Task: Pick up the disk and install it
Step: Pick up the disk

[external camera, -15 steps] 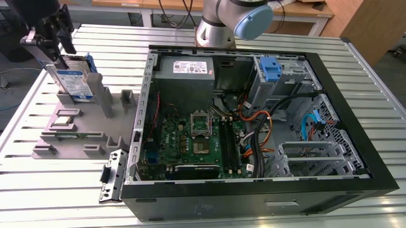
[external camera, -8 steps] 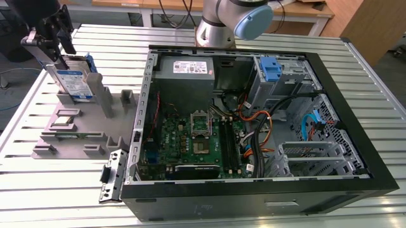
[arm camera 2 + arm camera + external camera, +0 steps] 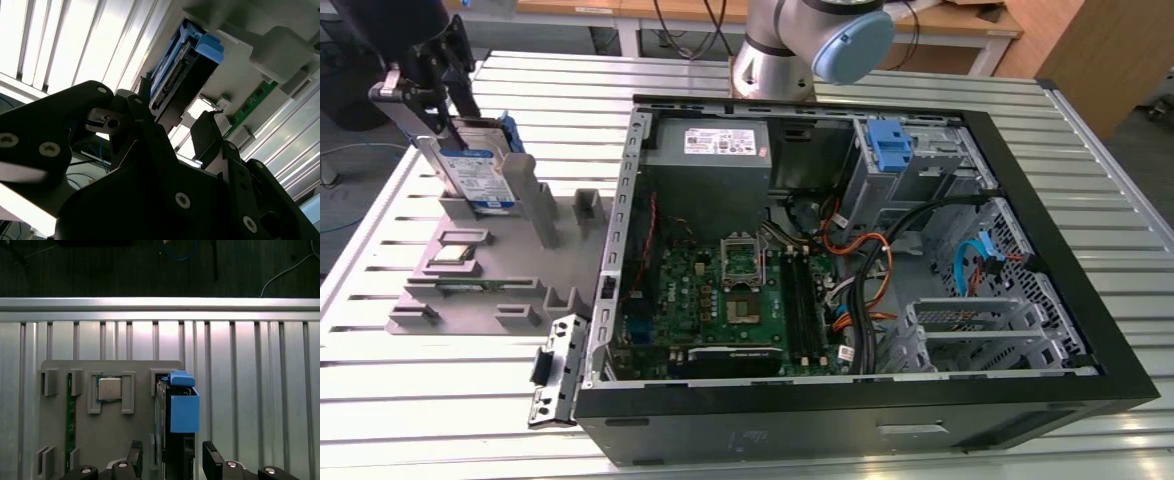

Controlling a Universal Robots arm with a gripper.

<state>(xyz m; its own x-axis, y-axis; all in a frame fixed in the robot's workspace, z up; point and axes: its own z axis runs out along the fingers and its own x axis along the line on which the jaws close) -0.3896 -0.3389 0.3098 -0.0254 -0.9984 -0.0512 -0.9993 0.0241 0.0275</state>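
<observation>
Gripper (image 3: 171, 446) astride the disk (image 3: 182, 412), jaws wide.
The disk stands on edge in the grey holder (image 3: 130, 432). In the first wrist view I see a gap at each finger (image 3: 212, 460), and the disk's near end is cut off.

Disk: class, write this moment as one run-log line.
stage: pick-up | gripper: open, straddling disk | disk: upright in grey fixture | install: not yet done
</observation>
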